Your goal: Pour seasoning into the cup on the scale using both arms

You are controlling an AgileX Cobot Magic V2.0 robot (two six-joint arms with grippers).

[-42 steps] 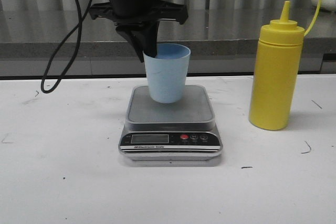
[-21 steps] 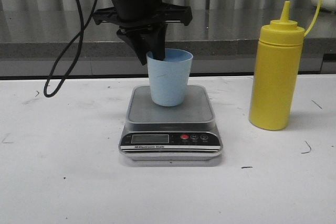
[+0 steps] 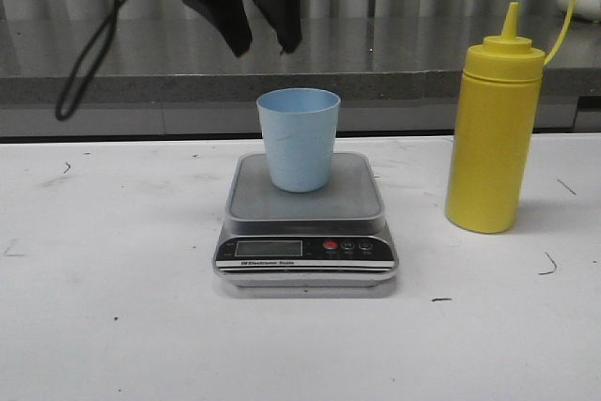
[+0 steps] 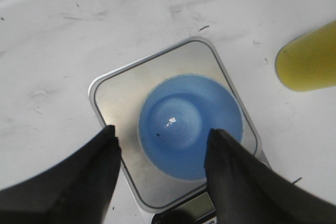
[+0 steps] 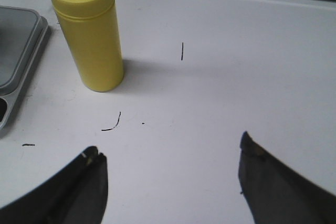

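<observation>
- Pale blue cup (image 3: 299,139) stands upright mid-plate on the scale (image 3: 306,218), ready for filling; left claw (image 3: 255,23) hangs spread above it.
- Left wrist: cup empty, centred below.
- Right wrist: right claw (image 5: 170,174) gapes wide, seasoning (image 5: 87,30) untouched on the worktop (image 5: 220,66).

White table (image 3: 113,326): scale (image 3: 306,196), seasoning (image 3: 491,129).

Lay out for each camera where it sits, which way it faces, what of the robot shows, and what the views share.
Front: ahead of the table, facing forward at the cup on the scale; left gripper raised above, open.
Left wrist: looks straight down into the cup; both jaws show.
Right wrist: looks down at the table; open jaws show.
All share the yellow bottle.
</observation>
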